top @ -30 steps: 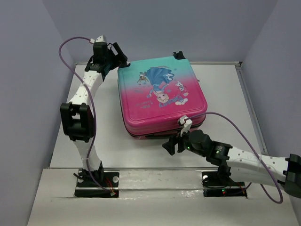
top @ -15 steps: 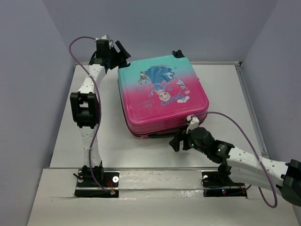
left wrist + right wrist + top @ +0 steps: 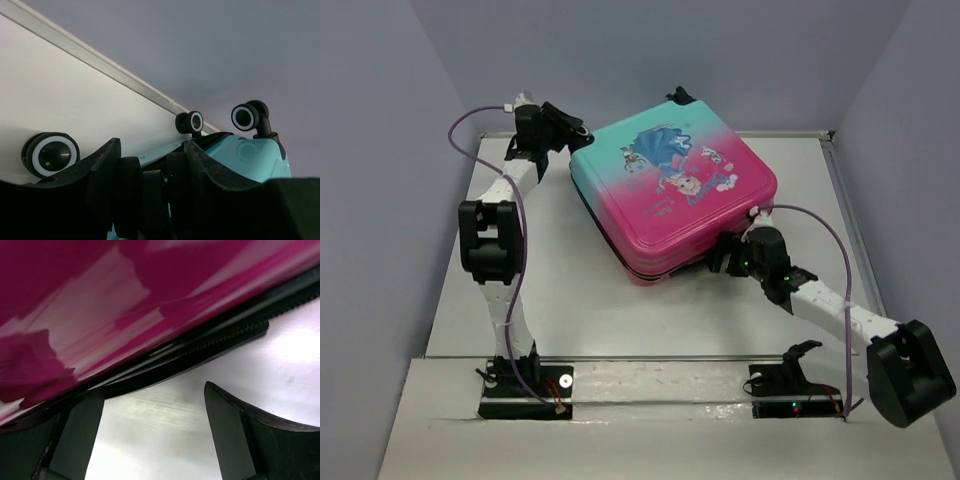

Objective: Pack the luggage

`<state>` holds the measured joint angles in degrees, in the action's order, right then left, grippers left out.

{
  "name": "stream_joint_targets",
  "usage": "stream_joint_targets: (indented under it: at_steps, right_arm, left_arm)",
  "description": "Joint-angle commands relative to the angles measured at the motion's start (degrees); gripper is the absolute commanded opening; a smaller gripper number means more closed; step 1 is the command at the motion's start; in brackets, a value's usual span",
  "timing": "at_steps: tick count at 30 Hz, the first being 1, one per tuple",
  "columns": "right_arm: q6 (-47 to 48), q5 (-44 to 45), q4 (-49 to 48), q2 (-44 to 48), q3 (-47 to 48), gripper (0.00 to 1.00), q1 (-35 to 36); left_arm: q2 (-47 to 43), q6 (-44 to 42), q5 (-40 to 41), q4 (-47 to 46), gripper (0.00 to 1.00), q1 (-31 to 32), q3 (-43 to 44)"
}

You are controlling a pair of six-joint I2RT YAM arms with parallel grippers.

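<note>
The luggage point(image 3: 670, 190) lies flat and closed on the white table point(image 3: 570, 290), pink-to-teal with a cartoon print, turned at an angle. My left gripper point(image 3: 563, 128) is at its far left corner. In the left wrist view my gripper point(image 3: 150, 165) is shut on a black wheel point(image 3: 150, 200) of the luggage, with the teal shell point(image 3: 250, 160) beyond. My right gripper point(image 3: 725, 258) is open at the near right side. In the right wrist view it point(image 3: 150, 410) sits against the pink shell point(image 3: 100, 305) and black zipper trim point(image 3: 210, 345), holding nothing.
Other luggage wheels point(image 3: 50, 155) point(image 3: 247, 116) stick out by the back rim of the table point(image 3: 100, 70). Grey walls close in the table at back and sides. Purple cables point(image 3: 820, 215) loop from both arms.
The luggage has turned anticlockwise, its near right corner swinging right and away. My right gripper moved right and forward along its near edge. My left gripper stayed at the far left corner.
</note>
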<state>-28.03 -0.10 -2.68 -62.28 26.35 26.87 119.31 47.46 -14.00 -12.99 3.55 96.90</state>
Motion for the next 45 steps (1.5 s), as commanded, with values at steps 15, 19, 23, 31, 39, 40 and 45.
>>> stream_joint_targets:
  at_steps: [15, 19, 23, 31, 39, 40, 45]
  right_arm:
    - [5.9, -14.0, -9.9, -8.0, 12.6, 0.91, -7.1]
    - [4.6, -16.2, -9.5, -1.3, 5.8, 0.91, -7.1]
    - [3.1, -17.5, -10.1, 2.9, 2.1, 0.87, -6.0]
    - [3.1, -17.6, -10.2, 6.1, -0.3, 0.8, -2.4]
    - [4.0, -18.0, -9.4, 3.8, 2.0, 0.8, -1.8]
    - [3.7, -17.7, -9.8, 3.3, 2.0, 0.79, -1.8]
    - [2.8, -15.6, -12.4, 1.4, 1.1, 0.73, 2.9]
  left_arm:
    - [-35.2, -4.8, 11.7, -4.2, 0.99, -7.3, -28.2]
    - [-45.7, -10.5, 17.9, -0.4, 0.99, -7.2, -25.2]
    - [-57.8, -10.1, 18.9, -0.1, 0.99, -3.0, -34.9]
    - [-85.2, -7.1, 23.7, 1.4, 0.98, 5.9, -67.6]
    - [-98.5, -4.3, 20.5, 6.5, 0.8, 6.0, -74.2]
    - [-98.0, -3.9, 15.9, 4.7, 0.77, 6.4, -75.1]
    - [-93.8, -5.2, 11.7, 0.8, 0.64, 11.7, -81.0]
